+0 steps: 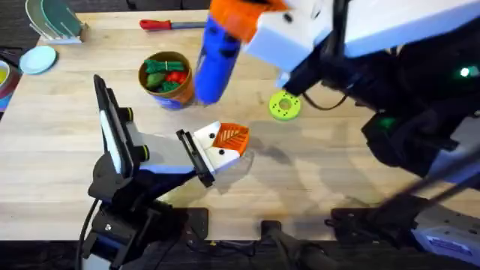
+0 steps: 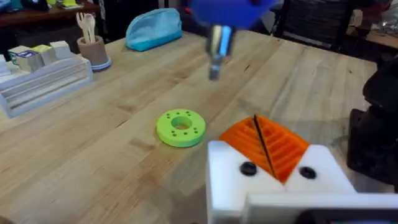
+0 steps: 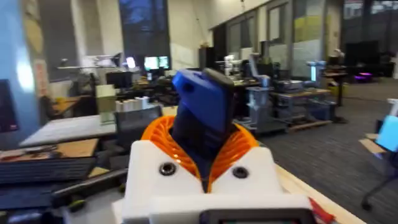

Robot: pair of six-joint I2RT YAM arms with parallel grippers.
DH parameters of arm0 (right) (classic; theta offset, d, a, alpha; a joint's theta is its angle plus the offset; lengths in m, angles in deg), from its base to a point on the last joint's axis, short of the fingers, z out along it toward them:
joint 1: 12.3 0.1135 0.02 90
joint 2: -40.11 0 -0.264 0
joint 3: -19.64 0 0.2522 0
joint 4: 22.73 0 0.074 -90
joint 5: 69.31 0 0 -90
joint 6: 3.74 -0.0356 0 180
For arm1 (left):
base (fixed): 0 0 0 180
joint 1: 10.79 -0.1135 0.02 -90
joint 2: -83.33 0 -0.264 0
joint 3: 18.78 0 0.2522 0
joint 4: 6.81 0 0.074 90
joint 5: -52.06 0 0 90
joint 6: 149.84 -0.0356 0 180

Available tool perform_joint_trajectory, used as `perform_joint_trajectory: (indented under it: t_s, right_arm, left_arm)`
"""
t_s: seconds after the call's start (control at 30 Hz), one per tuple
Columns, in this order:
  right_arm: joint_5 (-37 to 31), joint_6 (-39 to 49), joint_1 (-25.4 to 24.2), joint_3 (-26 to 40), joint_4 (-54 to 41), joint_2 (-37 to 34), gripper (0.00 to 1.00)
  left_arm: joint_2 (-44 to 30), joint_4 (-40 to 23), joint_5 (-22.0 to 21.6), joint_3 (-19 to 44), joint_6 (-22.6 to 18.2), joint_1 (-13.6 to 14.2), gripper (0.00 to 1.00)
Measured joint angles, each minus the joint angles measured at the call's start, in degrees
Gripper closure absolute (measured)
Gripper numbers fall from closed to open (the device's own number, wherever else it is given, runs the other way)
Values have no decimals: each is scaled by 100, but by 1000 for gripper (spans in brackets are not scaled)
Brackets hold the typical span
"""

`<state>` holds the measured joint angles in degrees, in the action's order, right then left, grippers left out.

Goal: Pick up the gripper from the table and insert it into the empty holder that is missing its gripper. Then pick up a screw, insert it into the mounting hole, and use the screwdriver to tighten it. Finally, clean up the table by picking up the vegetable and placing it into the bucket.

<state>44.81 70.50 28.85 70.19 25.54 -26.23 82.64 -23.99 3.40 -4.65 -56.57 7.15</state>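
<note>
The right gripper (image 1: 247, 19), raised high above the table (image 1: 337, 180), is clamped on the blue screwdriver (image 1: 217, 60), which hangs beside the bucket (image 1: 166, 80) holding toy vegetables (image 1: 163, 75). The left gripper (image 1: 225, 142) rests low at mid-table, fingers pressed together, near a green disc (image 1: 285, 106).

The right gripper (image 3: 205, 163) occupies the lower centre of the frame. Its two white finger mounts carry orange ribbed pads (image 3: 239, 144), and each mount shows one dark screw head. The pads are closed against the blue screwdriver (image 3: 202, 112), which stands between them and rises to mid-frame. The screwdriver body is thick and blue, with a darker face toward the camera and an angular blue end at its upper part. A strip of wooden table (image 3: 298, 186) appears at lower right. Behind, across the upper half of the frame, lies a room with desks, monitors and large windows.
</note>
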Motion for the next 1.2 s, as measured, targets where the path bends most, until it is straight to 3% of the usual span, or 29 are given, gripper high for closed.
perform_joint_trajectory:
  t_s: [0.2, 0.4, 0.63, 0.8, 0.93, 1.2]
  right_arm:
    - [12, 278, -967, 1, -386, -1, 980]
    - [-65, 1510, -2167, 15, -1950, -1, 980]
    - [-1379, 3714, -3145, 47, -4294, -45, 980]
    - [-2705, 5715, -3261, 58, -4979, -150, 980]
    - [-3326, 6935, -3261, 122, -5412, -439, 980]
    - [-3653, 7790, -3259, 158, -6038, -1483, 980]
  left_arm:
    - [0, 0, 0, 0, 0, 0, 997]
    - [0, 0, 0, 0, -2, 0, 997]
    - [0, 0, -2, 0, -2, 0, 997]
    - [0, 0, -4, 0, 0, 0, 997]
    - [0, 0, -4, 0, 0, 0, 997]
    - [0, 0, -4, 0, -1, 0, 997]
